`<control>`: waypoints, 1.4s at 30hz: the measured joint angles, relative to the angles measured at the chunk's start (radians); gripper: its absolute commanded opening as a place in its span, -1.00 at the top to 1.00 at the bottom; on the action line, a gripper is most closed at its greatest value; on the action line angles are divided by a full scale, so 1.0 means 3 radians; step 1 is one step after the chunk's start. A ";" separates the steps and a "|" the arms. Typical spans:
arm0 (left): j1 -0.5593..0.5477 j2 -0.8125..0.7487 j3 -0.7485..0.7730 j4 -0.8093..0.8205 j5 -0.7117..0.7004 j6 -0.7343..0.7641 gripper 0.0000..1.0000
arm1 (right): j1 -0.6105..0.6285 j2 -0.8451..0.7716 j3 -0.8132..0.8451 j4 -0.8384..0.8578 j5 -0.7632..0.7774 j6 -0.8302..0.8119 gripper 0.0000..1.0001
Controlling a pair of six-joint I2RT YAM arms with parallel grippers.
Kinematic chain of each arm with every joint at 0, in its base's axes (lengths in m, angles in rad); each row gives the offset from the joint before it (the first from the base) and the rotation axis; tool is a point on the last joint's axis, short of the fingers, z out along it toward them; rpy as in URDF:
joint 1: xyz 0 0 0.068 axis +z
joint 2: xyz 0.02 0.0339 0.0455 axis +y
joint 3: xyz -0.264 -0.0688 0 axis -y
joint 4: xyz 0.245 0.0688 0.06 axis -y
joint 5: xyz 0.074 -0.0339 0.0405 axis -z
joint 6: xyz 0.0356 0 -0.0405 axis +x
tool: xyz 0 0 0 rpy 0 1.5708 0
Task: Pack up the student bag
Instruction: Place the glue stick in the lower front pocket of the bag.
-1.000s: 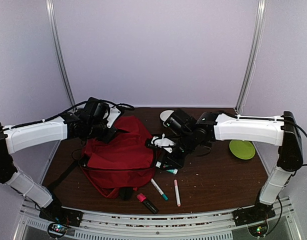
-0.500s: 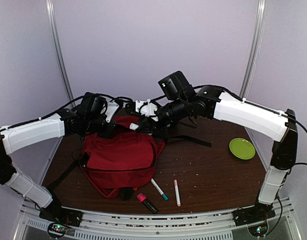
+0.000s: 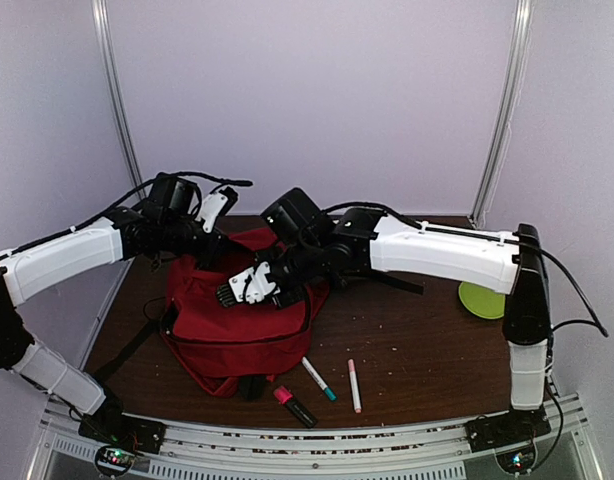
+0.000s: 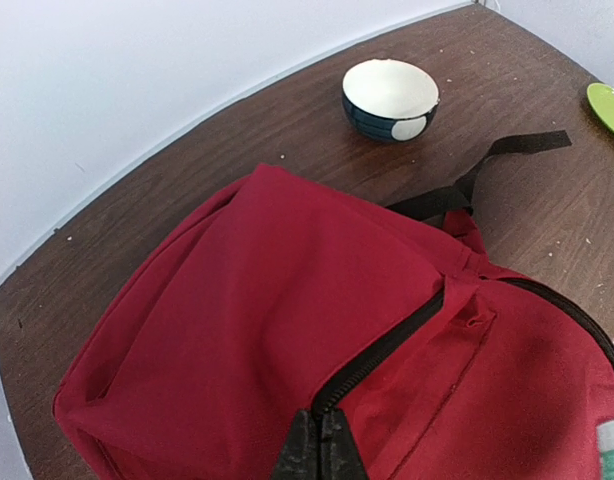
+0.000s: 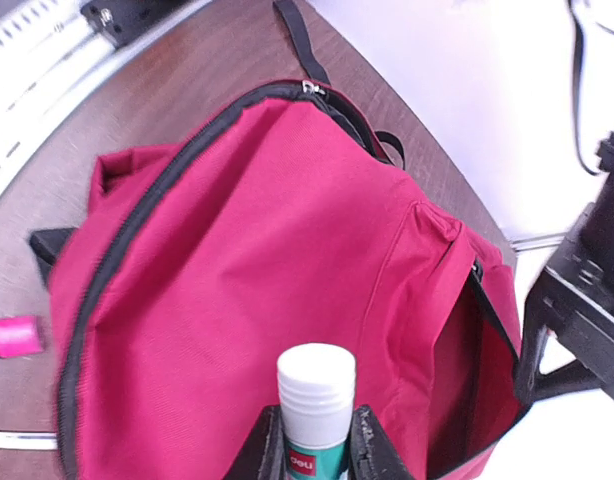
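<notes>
We see the red bag point(image 3: 242, 315) lying on the left half of the brown table point(image 3: 417, 340), its zipper partly undone. The left gripper point(image 4: 322, 445) is clenched on the bag's edge at the zipper. The right gripper point(image 5: 312, 445) hovers above the bag, grasping a white-capped glue stick point(image 5: 315, 385). A pink pen point(image 3: 354, 385) lies near the bag.

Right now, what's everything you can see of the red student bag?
Soft red fabric student bag, slumped on the brown table, left of centre. Black zips curve across its top; black straps trail onto the wood. The left hand is shut, pinching it at a zip line; a compartment beside that grip gapes open. The right hand holds a white-capped glue stick over the fabric.
</notes>
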 measured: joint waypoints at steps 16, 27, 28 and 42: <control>0.0031 0.0004 0.0076 -0.0225 0.0352 0.0000 1.00 | -0.0039 0.0563 0.0070 0.1155 0.0486 -0.0342 1.00; 0.0033 -0.0033 0.0076 -0.0304 0.0486 0.0000 1.00 | -0.0195 0.1088 0.0436 0.1555 0.0702 -0.0524 1.00; 0.0033 -0.0043 0.0076 -0.0306 0.0491 0.0000 1.00 | -0.0201 0.1114 0.0436 0.1582 0.0735 -0.0544 1.00; 0.0086 -0.0102 0.0076 -0.0300 0.0509 0.0000 1.00 | -0.0211 0.1575 0.0830 0.1972 0.1333 -0.0576 -0.07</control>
